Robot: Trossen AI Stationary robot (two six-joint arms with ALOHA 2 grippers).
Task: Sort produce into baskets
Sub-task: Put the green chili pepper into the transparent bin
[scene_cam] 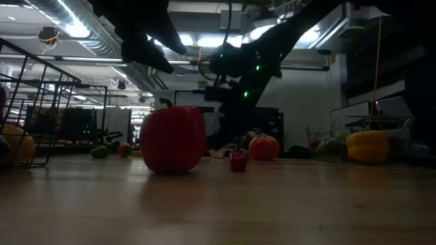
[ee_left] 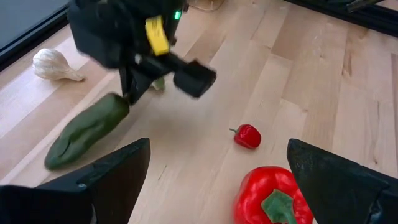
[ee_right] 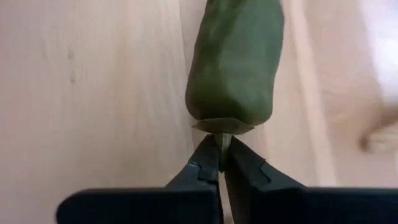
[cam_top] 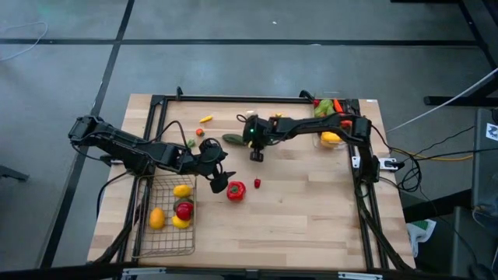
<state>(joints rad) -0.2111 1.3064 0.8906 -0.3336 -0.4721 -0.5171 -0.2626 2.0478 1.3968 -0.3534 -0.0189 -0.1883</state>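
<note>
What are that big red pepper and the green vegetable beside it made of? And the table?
The large red bell pepper looks like smooth moulded plastic: it is glossy and evenly coloured. The long green vegetable looks matte, perhaps rubber or soft plastic; I cannot tell which. The pale wooden table shows plank seams and grain.

dull green cucumber (ee_right: pixel 235 62), glossy red pepper (ee_left: pixel 272 199), tiny red piece (ee_left: pixel 247 135), pale wood table (cam_top: pixel 311 202).

No readable text, labels or numbers anywhere.
</note>
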